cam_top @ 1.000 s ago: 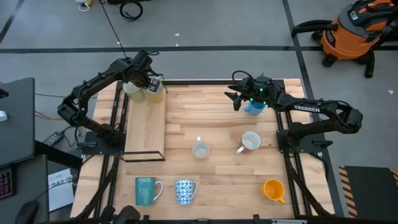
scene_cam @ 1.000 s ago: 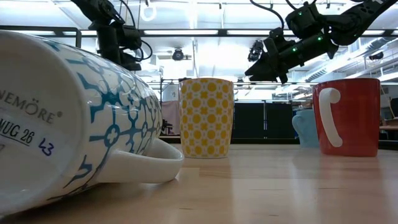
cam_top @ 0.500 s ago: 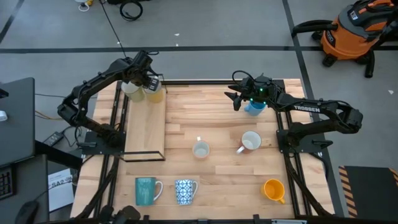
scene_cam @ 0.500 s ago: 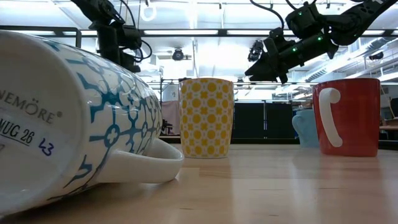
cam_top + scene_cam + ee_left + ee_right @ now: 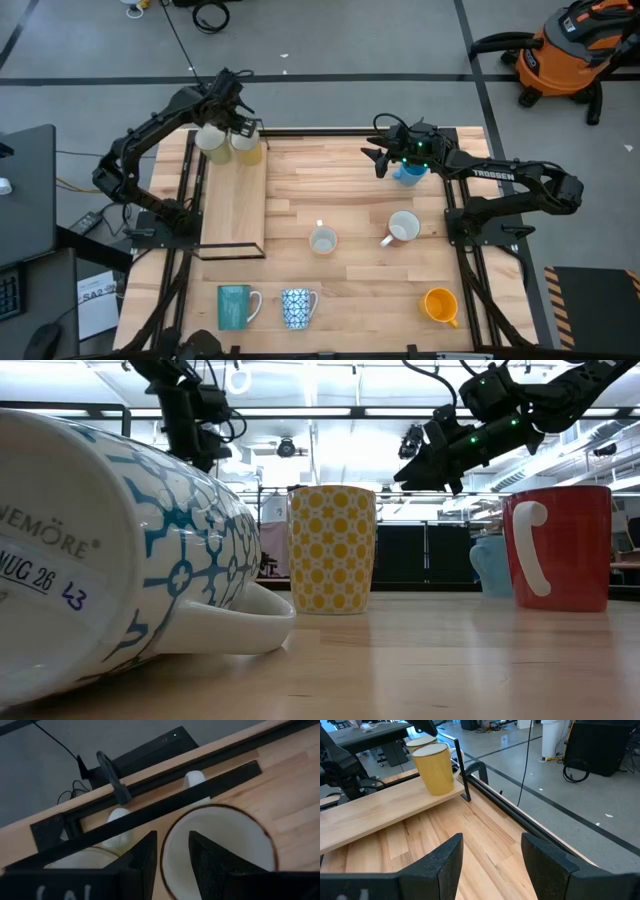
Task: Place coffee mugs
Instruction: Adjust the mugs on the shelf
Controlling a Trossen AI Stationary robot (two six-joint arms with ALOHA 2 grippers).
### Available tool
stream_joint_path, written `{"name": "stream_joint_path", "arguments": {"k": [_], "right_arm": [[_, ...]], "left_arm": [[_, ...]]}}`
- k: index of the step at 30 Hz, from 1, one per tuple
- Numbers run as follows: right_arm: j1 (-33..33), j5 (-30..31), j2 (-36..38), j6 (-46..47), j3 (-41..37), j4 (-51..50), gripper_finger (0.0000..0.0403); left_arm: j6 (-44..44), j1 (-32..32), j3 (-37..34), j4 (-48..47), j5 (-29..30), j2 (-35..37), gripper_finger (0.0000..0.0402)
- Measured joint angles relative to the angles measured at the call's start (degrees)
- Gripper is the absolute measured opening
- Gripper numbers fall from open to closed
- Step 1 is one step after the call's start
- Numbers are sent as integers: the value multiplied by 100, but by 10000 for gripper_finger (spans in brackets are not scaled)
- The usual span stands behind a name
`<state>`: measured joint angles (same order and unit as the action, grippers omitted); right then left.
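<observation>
My right arm [image 5: 500,176] reads "TROSSEN". Well away from my claws, the toppled blue-and-white patterned mug [image 5: 120,550] shows "NEMÖRE", "UG 26" and handwritten "L3".

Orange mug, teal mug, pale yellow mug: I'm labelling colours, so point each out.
orange mug [image 5: 438,303], high view, its open mouth.
teal mug [image 5: 233,306], high view, its body.
pale yellow mug [image 5: 434,769], right wrist view, its side wall.
</observation>
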<state>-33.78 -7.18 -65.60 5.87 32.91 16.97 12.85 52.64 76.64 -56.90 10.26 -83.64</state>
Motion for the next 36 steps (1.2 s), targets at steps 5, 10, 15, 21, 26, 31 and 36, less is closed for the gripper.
{"name": "stream_joint_path", "arguments": {"k": [5, 10, 15, 21, 26, 31, 36], "right_arm": [[0, 0, 0, 0, 1, 0, 207], [0, 0, 0, 0, 0, 0, 207], [-1, 0, 0, 0, 0, 0, 207], [0, 0, 0, 0, 0, 0, 207], [-1, 0, 0, 0, 0, 0, 207], [-2, 0, 0, 0, 0, 0, 207], [-2, 0, 0, 0, 0, 0, 207]], "left_arm": [[1, 0, 351, -636, 0, 4, 119], [337, 0, 435, -1241, 0, 7, 119], [633, -17, 435, -1442, 16, 7, 119], [609, -44, 435, -1443, 15, 7, 119], [609, -26, 435, -1468, 18, 7, 130], [609, 35, 435, -1460, 20, 7, 171], [781, 33, 435, -1441, 20, 6, 214]]}}
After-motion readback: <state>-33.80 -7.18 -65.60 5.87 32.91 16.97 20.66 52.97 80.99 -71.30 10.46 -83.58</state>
